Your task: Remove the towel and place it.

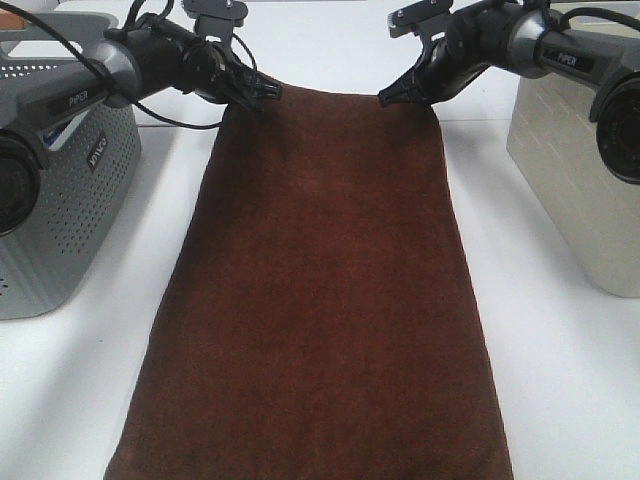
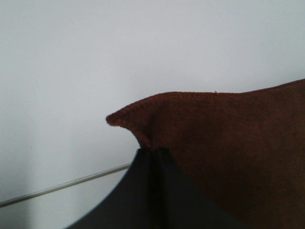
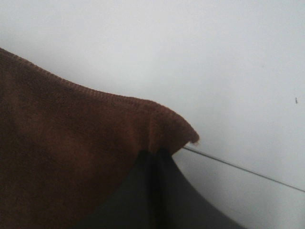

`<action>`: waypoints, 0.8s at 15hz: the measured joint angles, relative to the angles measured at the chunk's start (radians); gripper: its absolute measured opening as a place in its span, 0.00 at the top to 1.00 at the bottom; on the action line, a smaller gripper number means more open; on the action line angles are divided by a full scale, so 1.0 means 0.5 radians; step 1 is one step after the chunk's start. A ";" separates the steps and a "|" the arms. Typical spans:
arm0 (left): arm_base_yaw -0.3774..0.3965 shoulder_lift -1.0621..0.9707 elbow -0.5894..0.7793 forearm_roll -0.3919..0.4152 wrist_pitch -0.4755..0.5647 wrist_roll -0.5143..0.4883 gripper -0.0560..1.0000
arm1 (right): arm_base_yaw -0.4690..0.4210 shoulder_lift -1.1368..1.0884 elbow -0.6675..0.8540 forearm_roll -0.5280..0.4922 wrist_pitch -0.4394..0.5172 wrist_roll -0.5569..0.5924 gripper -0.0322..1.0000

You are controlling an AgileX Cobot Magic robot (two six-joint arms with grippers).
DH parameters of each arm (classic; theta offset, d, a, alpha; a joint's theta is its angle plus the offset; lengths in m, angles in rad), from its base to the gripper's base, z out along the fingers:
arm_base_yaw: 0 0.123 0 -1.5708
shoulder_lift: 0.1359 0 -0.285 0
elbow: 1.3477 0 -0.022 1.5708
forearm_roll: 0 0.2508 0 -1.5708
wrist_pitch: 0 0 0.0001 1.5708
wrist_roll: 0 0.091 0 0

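towel (image 1: 320, 290) — dark brown, stretched far to near over the white counter (image 1: 560, 400) | left pincer (image 1: 262, 92) clamped on its far-left corner | right pincer (image 1: 392, 97) clamped on its far-right corner

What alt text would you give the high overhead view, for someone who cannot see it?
The left gripper and right gripper pinch the far corners of a large dark brown towel, spread toward the camera over a white table. A perforated grey basket stands at left, a beige bin at right.
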 joint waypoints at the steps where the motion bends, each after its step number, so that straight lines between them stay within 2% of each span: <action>1: 0.000 0.004 0.000 0.008 -0.002 0.000 0.94 | 0.000 0.024 0.000 0.000 -0.030 0.000 0.97; 6: 0.006 0.046 0.000 0.020 -0.010 -0.008 0.94 | 0.000 0.048 0.000 -0.018 -0.220 0.000 0.97; 10: 0.058 0.046 0.000 0.024 -0.014 -0.204 0.94 | -0.004 0.048 0.000 -0.022 -0.322 0.000 0.97; 12: 0.068 0.050 0.000 0.028 -0.044 -0.218 0.94 | -0.020 0.054 0.000 -0.020 -0.404 0.000 0.96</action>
